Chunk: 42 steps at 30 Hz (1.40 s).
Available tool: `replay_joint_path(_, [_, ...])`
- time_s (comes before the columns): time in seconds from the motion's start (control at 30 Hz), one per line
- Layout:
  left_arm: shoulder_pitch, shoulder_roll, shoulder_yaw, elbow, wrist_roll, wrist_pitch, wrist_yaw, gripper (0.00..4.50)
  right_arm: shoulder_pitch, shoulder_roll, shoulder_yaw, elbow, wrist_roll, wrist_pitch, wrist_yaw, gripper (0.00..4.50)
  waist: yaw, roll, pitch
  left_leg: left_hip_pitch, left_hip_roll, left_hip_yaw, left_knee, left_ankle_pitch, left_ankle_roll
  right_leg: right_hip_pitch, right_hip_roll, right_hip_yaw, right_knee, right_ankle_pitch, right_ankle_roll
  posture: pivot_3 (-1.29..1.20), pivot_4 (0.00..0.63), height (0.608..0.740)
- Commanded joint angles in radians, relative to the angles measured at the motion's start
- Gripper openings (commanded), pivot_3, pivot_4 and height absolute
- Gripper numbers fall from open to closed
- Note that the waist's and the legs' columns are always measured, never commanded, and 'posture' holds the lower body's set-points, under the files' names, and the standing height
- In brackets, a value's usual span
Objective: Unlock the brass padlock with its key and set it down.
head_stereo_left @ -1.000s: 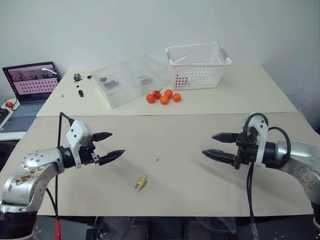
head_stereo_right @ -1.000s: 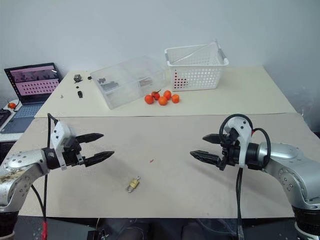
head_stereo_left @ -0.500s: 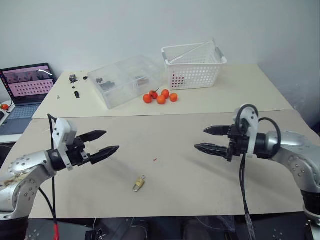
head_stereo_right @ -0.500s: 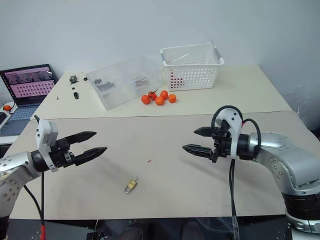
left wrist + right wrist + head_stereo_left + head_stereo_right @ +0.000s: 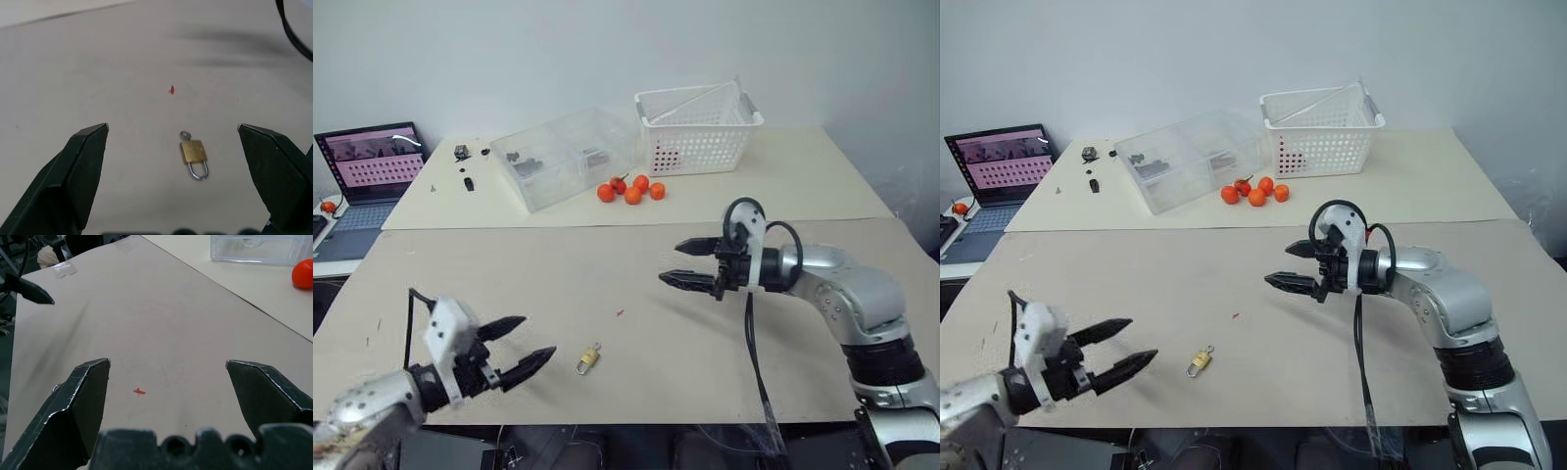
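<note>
Small rectangular brass padlock (image 5: pixel 194 152) lies flat beyond the tips of the spread left pincer (image 5: pixel 173 147).

the brass padlock (image 5: pixel 588 361) lies on the near table (image 5: pixel 705 372), the left gripper (image 5: pixel 522 350) just left of it, the right gripper (image 5: pixel 683 262) farther back to its right; oranges (image 5: pixel 631 189) sit before a basket (image 5: pixel 700 130) behind.

On the far worktop (image 5: pixel 803 181) you have a white perforated basket (image 5: pixel 700 129), a clear plastic box (image 5: pixel 563 157) to its left, and five oranges (image 5: pixel 632 190) clustered just in front of the two. Small dark bits (image 5: pixel 467 166) lie left of the box. An open laptop (image 5: pixel 374 159) sits at the far left. On the near worktop (image 5: pixel 607 264), a small red scrap (image 5: pixel 620 313) lies alone.
</note>
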Motion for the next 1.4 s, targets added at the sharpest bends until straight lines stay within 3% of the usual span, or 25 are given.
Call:
replay_joint_path(0.03, [0.026, -0.051, -0.066, -0.049, 0.133, -0.106, 0.081, 4.5, -0.034, 0.012, -0.007, 0.006, -0.019, -0.043, 0.017, 4.49, 0.003, 0.0, 0.0, 0.0, 0.0, 0.001, 0.0, 0.0, 0.0, 0.0, 0.0, 0.001, 0.0, 0.0, 0.0, 0.0, 0.15, 0.74])
replay_joint_path(0.2, [0.07, -0.129, -0.199, -0.027, 0.274, -0.222, 0.132, 4.5, -0.05, 0.035, 0.001, 0.017, -0.042, -0.055, 0.012, 4.49, 0.01, 0.0, 0.0, 0.0, 0.0, 0.004, 0.0, 0.0, -0.001, 0.0, 0.0, 0.003, 0.0, 0.0, -0.001, 0.0, 0.15, 0.74])
replay_joint_path(0.37, [0.061, -0.141, -0.303, 0.035, 0.373, -0.291, 0.138, 4.5, -0.04, 0.039, -0.019, -0.014, -0.049, -0.037, -0.009, 4.49, 0.01, 0.0, 0.0, 0.0, 0.002, 0.006, 0.001, -0.001, -0.002, 0.0, 0.002, 0.004, 0.0, 0.0, -0.001, 0.0, 0.15, 0.74])
replay_joint_path(0.77, [-0.064, -0.186, -0.439, 0.192, 0.443, -0.331, 0.137, 4.5, 0.038, -0.007, -0.091, -0.127, -0.024, 0.022, -0.078, 4.49, 0.008, -0.001, 0.0, 0.0, 0.008, 0.01, 0.001, -0.002, -0.002, -0.001, 0.008, 0.006, 0.0, 0.0, -0.001, 0.0, 0.15, 0.74])
replay_joint_path(1.13, [-0.134, -0.189, -0.471, 0.268, 0.471, -0.281, 0.152, 4.5, 0.079, -0.019, -0.128, -0.178, -0.02, 0.042, -0.116, 4.49, 0.006, -0.002, 0.001, 0.001, 0.009, 0.015, 0.001, -0.003, 0.0, 0.0, 0.01, 0.008, 0.0, 0.0, 0.0, 0.0, 0.15, 0.74])
replay_joint_path(1.4, [-0.097, -0.17, -0.459, 0.24, 0.463, -0.248, 0.15, 4.5, 0.088, -0.017, -0.124, -0.175, -0.024, 0.031, -0.123, 4.49, 0.006, -0.003, 0.002, 0.003, 0.01, 0.016, 0.001, -0.003, 0.0, 0.0, 0.01, 0.009, 0.0, -0.001, 0.001, 0.0, 0.15, 0.74])
